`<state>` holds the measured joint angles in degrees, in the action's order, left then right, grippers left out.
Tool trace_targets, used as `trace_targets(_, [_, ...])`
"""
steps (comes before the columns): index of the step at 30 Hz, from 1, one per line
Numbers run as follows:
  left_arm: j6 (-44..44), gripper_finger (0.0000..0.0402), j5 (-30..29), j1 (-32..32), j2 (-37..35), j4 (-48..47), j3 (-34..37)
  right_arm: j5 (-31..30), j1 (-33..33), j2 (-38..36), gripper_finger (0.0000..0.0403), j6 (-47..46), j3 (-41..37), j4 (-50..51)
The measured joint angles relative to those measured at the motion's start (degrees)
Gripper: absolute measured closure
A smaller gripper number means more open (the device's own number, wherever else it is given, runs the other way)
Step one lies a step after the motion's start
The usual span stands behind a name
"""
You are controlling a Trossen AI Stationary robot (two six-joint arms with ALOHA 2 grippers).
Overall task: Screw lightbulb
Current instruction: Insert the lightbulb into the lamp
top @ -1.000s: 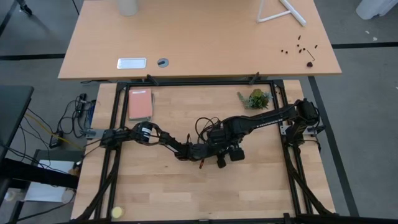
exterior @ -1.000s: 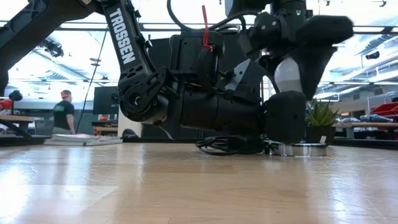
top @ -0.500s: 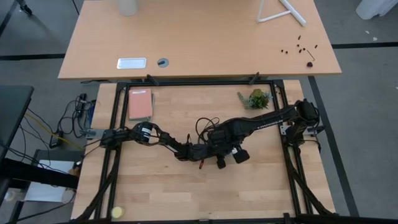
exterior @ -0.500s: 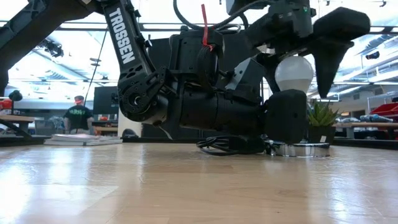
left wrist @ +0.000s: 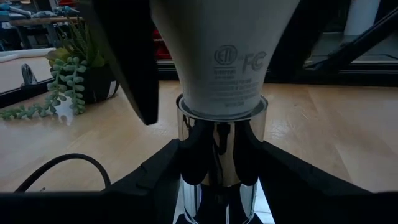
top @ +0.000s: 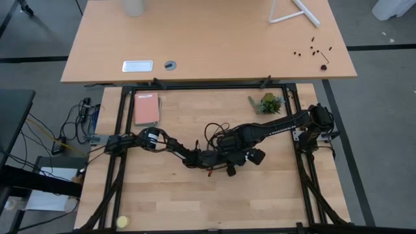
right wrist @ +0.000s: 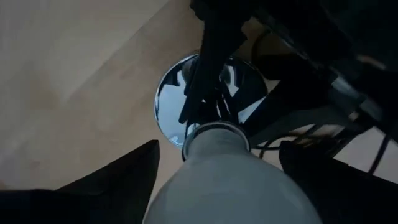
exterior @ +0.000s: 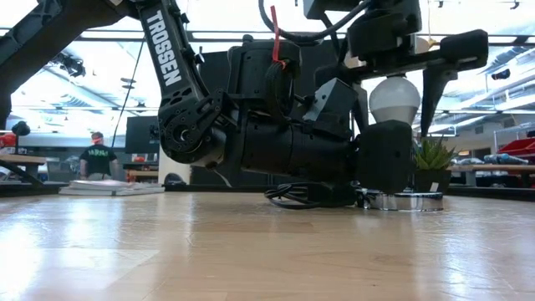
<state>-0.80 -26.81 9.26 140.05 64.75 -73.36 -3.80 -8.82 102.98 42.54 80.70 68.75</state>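
White pear-shaped lightbulb (exterior: 394,98) upright in round silvery socket disc (exterior: 407,201), between spread fingers of right gripper (exterior: 393,79), untouched. Left gripper (left wrist: 217,168) half-closed round socket neck below. Judged light, smooth, fragile: grasp widest girth, gently.

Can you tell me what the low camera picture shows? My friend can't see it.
A white lightbulb stands upright in a silvery socket on the wooden table. The right pincer straddles it from above, open. The left pincer holds the socket.
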Motion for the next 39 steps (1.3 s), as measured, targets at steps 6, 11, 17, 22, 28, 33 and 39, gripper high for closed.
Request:
trace_targets(6, [-0.5, 0.0202, 0.0, 0.0, 0.0, 0.0, 0.0, 0.0, -0.5, 0.0, 0.0123, 7.2, 0.0, -0.1])
trace_targets(11, [-0.5, 0.0202, 0.0, 0.0, 0.0, -0.3, 0.0, 0.1, -0.8, 0.0, 0.0159, 7.9, 0.0, -0.1])
trace_targets(17, [-0.4, 0.0202, 0.1, 0.1, 0.0, -0.4, 0.0, 1.8, -0.8, 0.0, 0.0159, -2.5, 0.0, -1.2])
trace_targets(22, [-0.4, 0.0202, 0.3, 0.2, 0.0, -0.4, 0.0, 2.1, -0.8, 0.0, 0.0145, -17.0, 0.0, -2.3])
trace_targets(28, [-0.2, 0.0202, 0.4, 0.3, 0.0, -0.4, 0.0, 2.1, -0.8, 0.0, 0.0155, -34.9, 0.0, -3.0])
trace_targets(33, [-0.1, 0.0202, 0.5, 0.3, 0.0, -0.3, 0.0, 2.1, -0.3, 0.0, 0.015, -53.9, 0.0, -3.1])
trace_targets(39, [0.0, 0.0202, 0.2, 0.3, 0.0, -0.3, 0.0, 1.3, 0.7, 0.0, 0.0148, -73.7, 0.0, -3.1])
